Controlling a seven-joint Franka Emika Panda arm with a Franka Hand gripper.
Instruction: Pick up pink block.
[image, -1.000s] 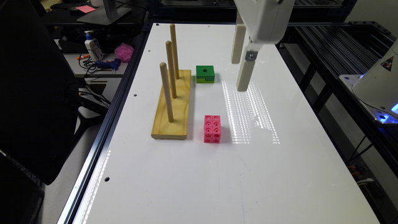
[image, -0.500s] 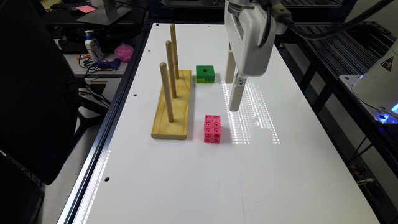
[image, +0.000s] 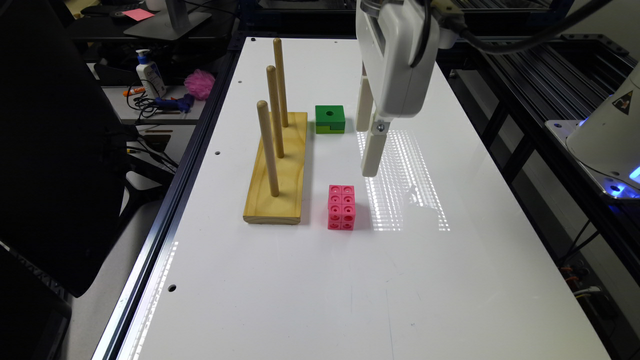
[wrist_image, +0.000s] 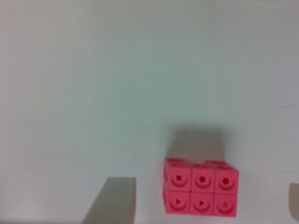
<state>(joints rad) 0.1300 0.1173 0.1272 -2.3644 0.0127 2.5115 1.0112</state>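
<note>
The pink block (image: 341, 207) lies flat on the white table (image: 310, 290), a short bar of joined cubes with a round hole in each face. My gripper (image: 368, 150) hangs above the table, just behind the block and slightly to the exterior view's right, not touching it. In the wrist view the pink block (wrist_image: 201, 192) sits between the two fingers (wrist_image: 112, 201), which stand wide apart with nothing held. The gripper is open.
A wooden base with three upright pegs (image: 277, 170) stands to the exterior view's left of the block. A green cube (image: 330, 119) rests behind it. Bottles, cables and a pink puff (image: 199, 84) lie on a side desk off the table's left edge.
The gripper has moved down and toward the exterior view's left, closer to the pink block. The blocks and the peg base have not moved.
</note>
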